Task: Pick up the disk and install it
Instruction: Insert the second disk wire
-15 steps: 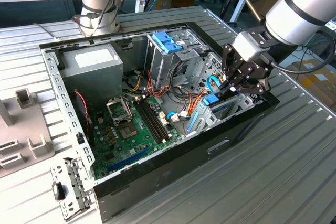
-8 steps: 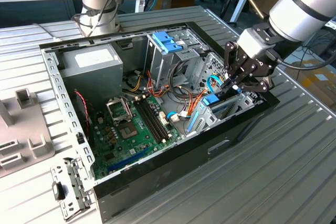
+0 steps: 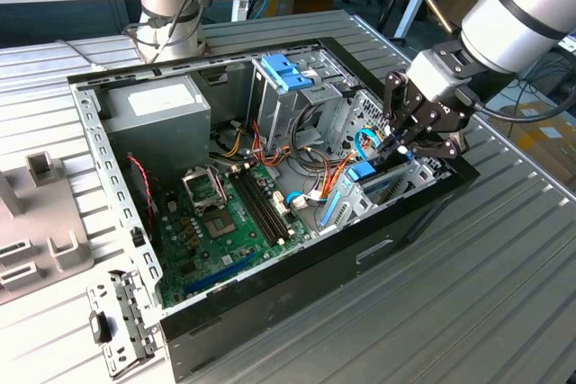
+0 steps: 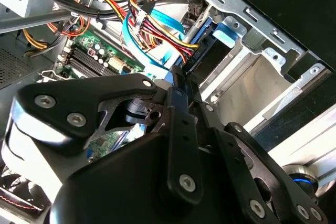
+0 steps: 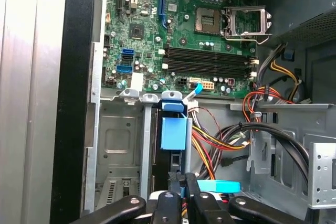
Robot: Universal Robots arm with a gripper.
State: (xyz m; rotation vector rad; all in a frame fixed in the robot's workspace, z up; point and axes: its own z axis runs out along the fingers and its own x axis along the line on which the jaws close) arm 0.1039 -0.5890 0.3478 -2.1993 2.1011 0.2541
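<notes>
Disk is already standing on edge in the bay slot — you're at the seating step. Gripper fingers are pinched together on its rear edge; seating it probably wants a straight, gentle push.

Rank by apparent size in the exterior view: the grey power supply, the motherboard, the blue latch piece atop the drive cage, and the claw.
1. Motherboard, largest.
2. Grey power supply.
3. Claw.
4. Blue latch piece, smallest.
The claw and the power supply look fairly close in size, so that pair is unsure.
</notes>
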